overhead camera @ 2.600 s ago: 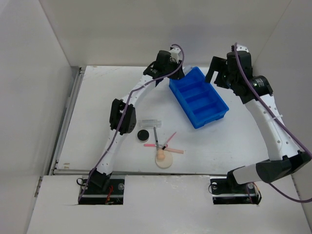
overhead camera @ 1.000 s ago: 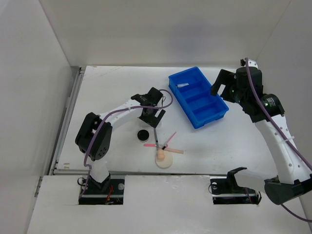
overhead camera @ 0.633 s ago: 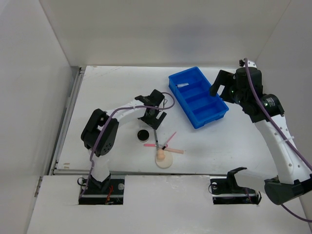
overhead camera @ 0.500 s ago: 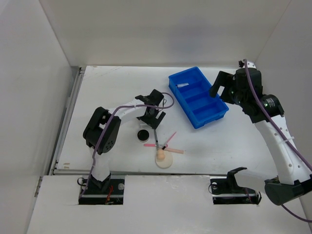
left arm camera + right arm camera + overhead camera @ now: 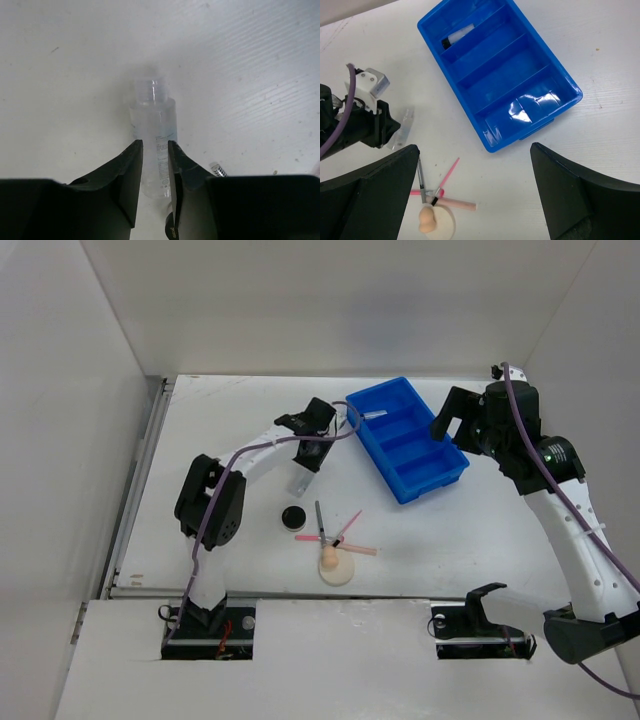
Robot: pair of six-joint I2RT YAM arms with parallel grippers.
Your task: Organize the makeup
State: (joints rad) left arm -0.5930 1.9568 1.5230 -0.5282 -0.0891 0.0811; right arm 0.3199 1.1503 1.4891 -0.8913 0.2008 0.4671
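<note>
Clear tube: the clear rectangular plastic tube [image 5: 154, 125] lies below the fingertips of the left gripper [image 5: 155, 146], its round neck pointing away from the wrist; from above it slants out below the gripper over the white table [image 5: 200, 440], and whether it touches the surface cannot be told
Left gripper: narrow, its fingers above the tube and not holding it, just left of the tray's far end
Black compact: the black round compact [image 5: 293, 517] lies flat on the table, nearer the arm bases than the tube and apart from it
Pencil and sticks: the thin dark pencil [image 5: 319, 520] lies just right of the compact, and the thin pink sticks [image 5: 349, 529] cross at its near end
Puff and sponge: the beige round puff [image 5: 340, 573] lies flat at the near end of that cluster, with the peach egg-shaped sponge [image 5: 327, 560] on top of it
Tray: the blue four-compartment plastic tray [image 5: 435, 483] stands at an angle on the right half of the table; its far compartment holds a small clear vial with a dark cap [image 5: 459, 36]
Right gripper: the right gripper [image 5: 474, 148] is spread wide and holds nothing, raised beside the tray's right side, well apart from the cosmetics
</note>
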